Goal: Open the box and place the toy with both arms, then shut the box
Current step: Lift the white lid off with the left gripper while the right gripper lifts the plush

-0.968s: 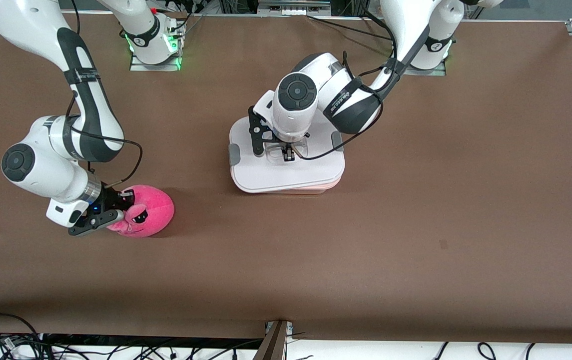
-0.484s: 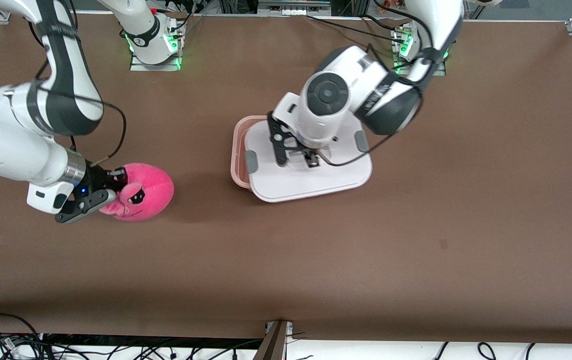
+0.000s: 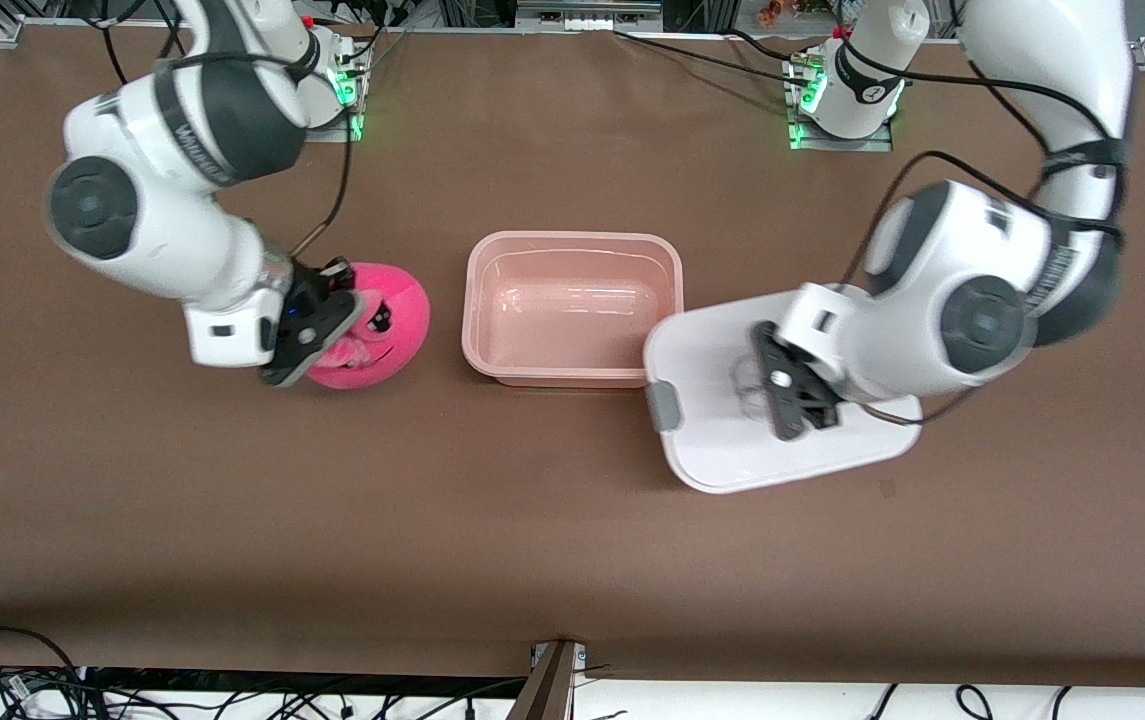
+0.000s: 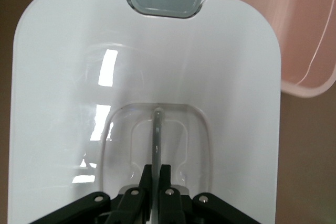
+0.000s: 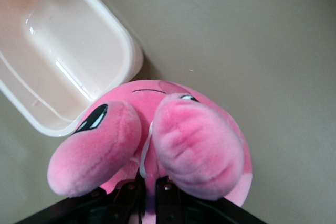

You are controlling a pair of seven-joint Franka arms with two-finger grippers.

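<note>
The pale pink box [image 3: 572, 237] stands open and empty mid-table. My left gripper [image 3: 792, 395] is shut on the clear handle [image 4: 156, 129] of the white lid [image 3: 722, 450]. It holds the lid up, beside the box toward the left arm's end, overlapping the box's corner. One grey clip [image 3: 662, 406] shows. In the left wrist view the lid [image 4: 63, 103] fills the frame, with the box [image 4: 299, 35] at its edge. My right gripper [image 3: 317, 340] is shut on the hot-pink toy [image 3: 397, 320], held beside the box toward the right arm's end. The right wrist view shows the toy [image 5: 194, 145] and the box [image 5: 63, 51].
The brown table [image 3: 532, 540] spreads wide on all sides of the box. The arm bases [image 3: 842, 90] stand along the table's edge farthest from the front camera. Cables hang off the table's edge nearest the front camera.
My left gripper lifted the lid off the box and carried it toward the left arm's end. My right gripper lifted the toy and brought it closer to the box.
</note>
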